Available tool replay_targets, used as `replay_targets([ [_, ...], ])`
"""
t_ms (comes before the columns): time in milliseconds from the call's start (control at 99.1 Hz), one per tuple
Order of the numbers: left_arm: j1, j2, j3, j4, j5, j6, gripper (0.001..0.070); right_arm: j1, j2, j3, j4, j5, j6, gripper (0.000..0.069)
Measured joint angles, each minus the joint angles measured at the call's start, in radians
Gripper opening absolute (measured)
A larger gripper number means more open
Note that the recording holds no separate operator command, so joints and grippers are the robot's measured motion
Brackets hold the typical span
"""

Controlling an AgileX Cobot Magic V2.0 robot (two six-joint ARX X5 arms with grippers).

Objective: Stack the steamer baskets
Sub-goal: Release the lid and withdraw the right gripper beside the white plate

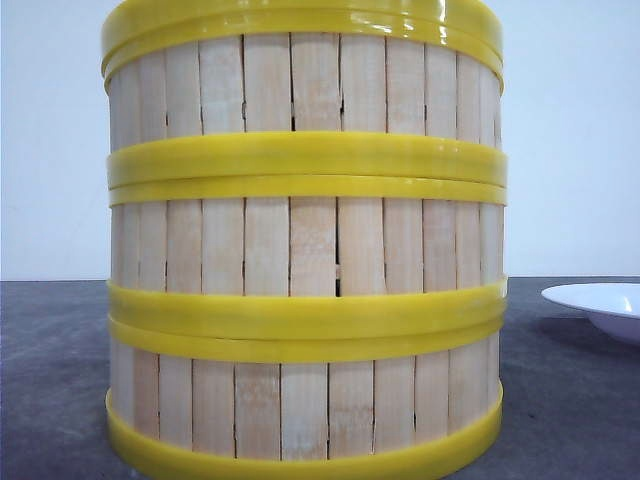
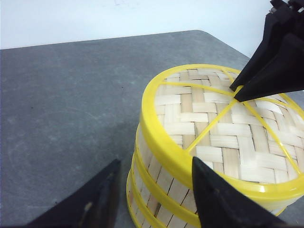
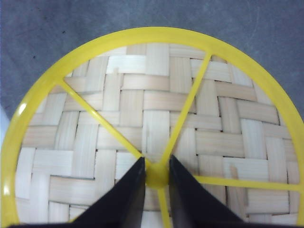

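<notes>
Yellow hub of lid (image 3: pixel 152 118) pinched by right claw (image 3: pixel 156 178); left claw (image 2: pixel 156 190) wide, empty.

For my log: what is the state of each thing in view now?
steamer baskets: all three stacked, upright
woven lid: closed on the stack
right hand: around the lid's centre hub
left hand: open, clear of the lid's rim
white plate: empty as far as seen

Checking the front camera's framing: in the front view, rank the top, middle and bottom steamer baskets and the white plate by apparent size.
1. Top basket, middle basket and bottom basket: alike, so unranked.
2. White plate: smallest, though cut off at the frame edge.
</notes>
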Motion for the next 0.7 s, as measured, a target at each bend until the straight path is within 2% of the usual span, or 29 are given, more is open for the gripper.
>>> replay_targets([
  [242, 0.0, 0.0, 0.0, 0.0, 0.0, 0.0, 0.0275, 0.0, 0.0, 0.0, -0.013, 0.0, 0.0, 0.0063],
  [303, 0.0, 0.0, 0.0, 0.0, 0.0, 0.0, 0.0275, 0.0, 0.0, 0.0, -0.015, 0.0, 0.0, 0.0101],
  [474, 0.0, 0.0, 0.0, 0.0, 0.0, 0.0, 0.0275, 0.0, 0.0, 0.003, -0.027, 0.0, 0.0, 0.03],
  [555, 0.0, 0.0, 0.0, 0.0, 0.0, 0.0, 0.0275, 0.0, -0.003, 0.014, -0.026, 0.005, 0.0, 0.033],
  [696, 0.0, 0.0, 0.0, -0.003, 0.0, 0.0, 0.0275, 0.0, -0.047, 0.053, -0.017, 0.04, 0.0, 0.0342],
])
